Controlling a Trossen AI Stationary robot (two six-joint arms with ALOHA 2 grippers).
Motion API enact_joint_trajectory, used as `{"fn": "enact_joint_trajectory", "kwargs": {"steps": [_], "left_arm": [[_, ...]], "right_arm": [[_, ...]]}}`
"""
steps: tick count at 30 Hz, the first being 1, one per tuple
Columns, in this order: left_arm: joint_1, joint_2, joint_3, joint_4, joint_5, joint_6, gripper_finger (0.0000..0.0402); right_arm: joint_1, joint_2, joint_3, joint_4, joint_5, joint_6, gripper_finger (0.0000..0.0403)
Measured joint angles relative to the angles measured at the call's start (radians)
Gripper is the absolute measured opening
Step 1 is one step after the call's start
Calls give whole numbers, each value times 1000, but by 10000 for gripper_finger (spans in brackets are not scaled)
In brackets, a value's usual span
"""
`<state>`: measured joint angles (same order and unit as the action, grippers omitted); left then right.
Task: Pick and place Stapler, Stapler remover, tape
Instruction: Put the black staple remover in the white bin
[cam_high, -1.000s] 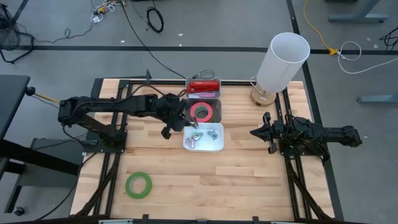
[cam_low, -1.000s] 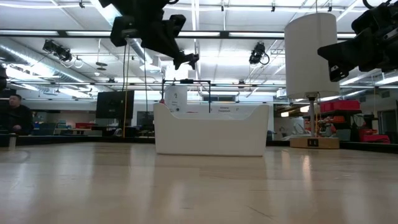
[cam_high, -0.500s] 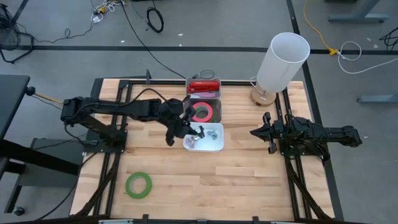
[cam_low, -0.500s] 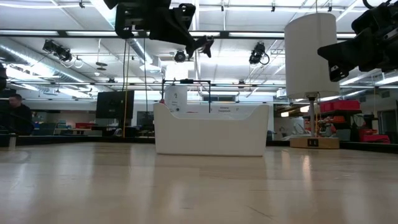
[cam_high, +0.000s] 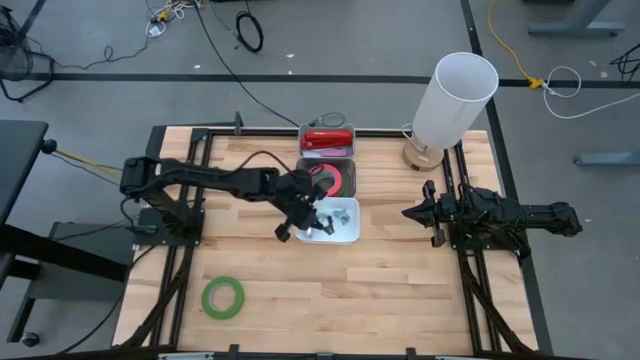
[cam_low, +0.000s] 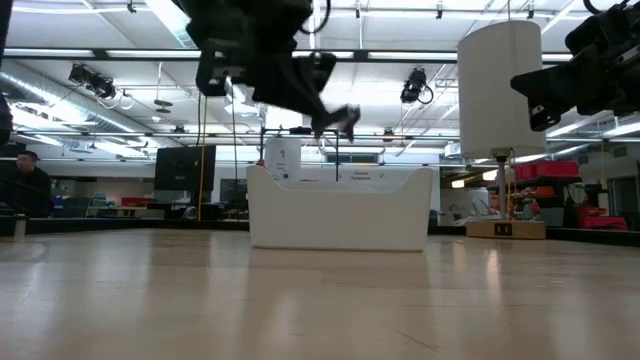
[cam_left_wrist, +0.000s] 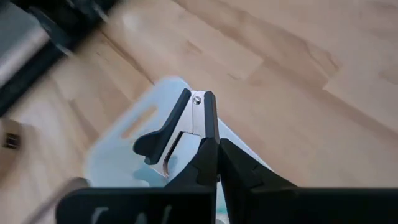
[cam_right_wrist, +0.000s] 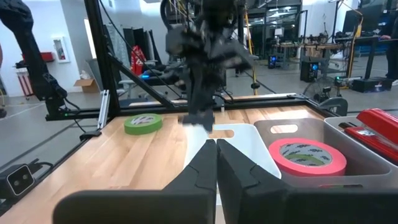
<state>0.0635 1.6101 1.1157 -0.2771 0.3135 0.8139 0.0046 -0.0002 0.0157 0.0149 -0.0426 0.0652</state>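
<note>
My left gripper (cam_high: 312, 222) is shut on a black and silver staple remover (cam_left_wrist: 184, 124) and hangs over the white bin (cam_high: 345, 236), just above its rim in the low view (cam_low: 343, 118). A red stapler (cam_high: 328, 138) lies in the far bin. A pink tape roll (cam_high: 328, 178) lies in the middle bin. A green tape roll (cam_high: 223, 297) lies flat on the table at the near left. My right gripper (cam_high: 418, 213) is shut and empty at the table's right side. My left gripper pinches the staple remover between its two fingertips by its thin black side plate (cam_left_wrist: 209, 127), below the rivet. The fingers slant down from the table's left. The remover sticks out past the fingertips, lifted clear over the white bin.
Three bins stand in a row from the table's far edge to its middle. The white bin also holds small metal pieces (cam_high: 346, 213). A white lamp (cam_high: 452, 98) stands at the far right. Bare wood lies on the near side of the bins.
My left gripper has carried the staple remover from beside the pink tape bin toward the table's near edge and right, over the white bin, and has then dropped lower toward the bin. It has stayed shut on the remover.
</note>
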Motion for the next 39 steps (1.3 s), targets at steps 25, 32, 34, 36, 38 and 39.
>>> {"fn": "enact_joint_trajectory", "kwargs": {"steps": [25, 32, 34, 36, 38, 39], "left_arm": [[14, 107, 0, 22, -73, -26, 7], [19, 107, 0, 43, -77, -26, 23], [19, 107, 0, 43, -77, -26, 23], [19, 107, 0, 44, -81, -26, 24], [18, 107, 0, 48, -91, -26, 25], [18, 107, 0, 50, -92, -26, 25]], "right_arm": [[0, 0, 0, 0, 0, 0, 13], [0, 0, 0, 0, 0, 0, 13], [0, 0, 0, 0, 0, 0, 13], [0, 0, 0, 0, 0, 0, 13], [0, 0, 0, 0, 0, 0, 13], [0, 0, 0, 0, 0, 0, 13]]}}
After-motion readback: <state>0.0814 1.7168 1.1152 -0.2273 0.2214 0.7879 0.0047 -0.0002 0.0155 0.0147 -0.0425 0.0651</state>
